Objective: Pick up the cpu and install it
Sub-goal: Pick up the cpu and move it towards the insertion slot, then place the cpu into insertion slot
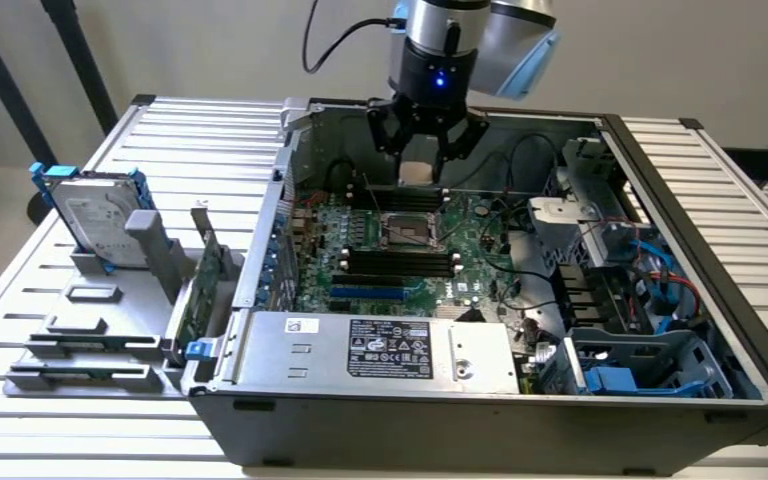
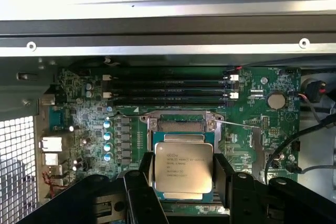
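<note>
My gripper [image 1: 419,172] hangs inside the open computer case [image 1: 518,405], shut on the cpu [image 1: 418,163], a small flat square chip with a dull silver top. The chip is in the air above the empty metal-framed socket [image 1: 411,231] on the green motherboard [image 1: 471,270]. In the wrist view the cpu [image 2: 183,167] sits level between the two black fingers [image 2: 143,178], its printed lid facing the camera. The socket [image 2: 181,124] shows just beyond its edge.
A silver power supply box with a black label [image 1: 387,351] lies along the case's near side. Black memory slots [image 1: 398,263], loose black cables [image 1: 534,190] and blue drive bays [image 1: 624,378] surround the socket. A hard drive with blue brackets [image 1: 91,212] stands on the grey rack outside.
</note>
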{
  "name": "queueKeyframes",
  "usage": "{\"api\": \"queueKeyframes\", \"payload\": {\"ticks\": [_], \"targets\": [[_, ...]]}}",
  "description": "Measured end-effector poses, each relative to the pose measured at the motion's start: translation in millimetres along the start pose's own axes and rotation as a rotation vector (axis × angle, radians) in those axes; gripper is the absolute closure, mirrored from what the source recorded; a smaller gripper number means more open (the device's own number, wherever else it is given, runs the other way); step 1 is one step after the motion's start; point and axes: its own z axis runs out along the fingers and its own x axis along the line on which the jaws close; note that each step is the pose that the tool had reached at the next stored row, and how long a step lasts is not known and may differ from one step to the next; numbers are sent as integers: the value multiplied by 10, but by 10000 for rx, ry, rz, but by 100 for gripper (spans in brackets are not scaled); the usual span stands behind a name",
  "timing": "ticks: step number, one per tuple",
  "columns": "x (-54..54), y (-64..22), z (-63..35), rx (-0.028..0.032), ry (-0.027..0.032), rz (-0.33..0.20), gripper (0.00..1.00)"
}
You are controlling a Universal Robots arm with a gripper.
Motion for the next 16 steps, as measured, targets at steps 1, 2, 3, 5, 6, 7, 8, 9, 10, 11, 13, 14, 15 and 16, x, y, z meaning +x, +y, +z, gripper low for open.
{"api": "queueKeyframes", "payload": {"ticks": [1, 2, 3, 5, 6, 7, 8, 9, 10, 11, 13, 14, 15, 16], "targets": [[-5, -6, 17, -2, 0, 0, 45], [-10, -11, 36, -5, 0, 0, 45], [-12, -17, 53, -10, 0, 0, 45], [-14, -30, 83, -46, 1, -3, 45], [-15, -34, 89, -60, 0, -6, 45], [-14, -34, 89, -59, 1, -6, 45], [-14, -34, 89, -59, 1, -7, 45], [-15, -34, 90, -61, 1, -9, 45], [-15, -34, 90, -60, 1, -10, 45], [-15, -34, 90, -61, 1, -9, 45], [-15, -34, 90, -60, 1, -9, 45], [-15, -34, 90, -61, 1, -10, 45], [-15, -34, 90, -60, 1, -9, 45], [-15, -34, 90, -60, 1, -9, 45]]}}
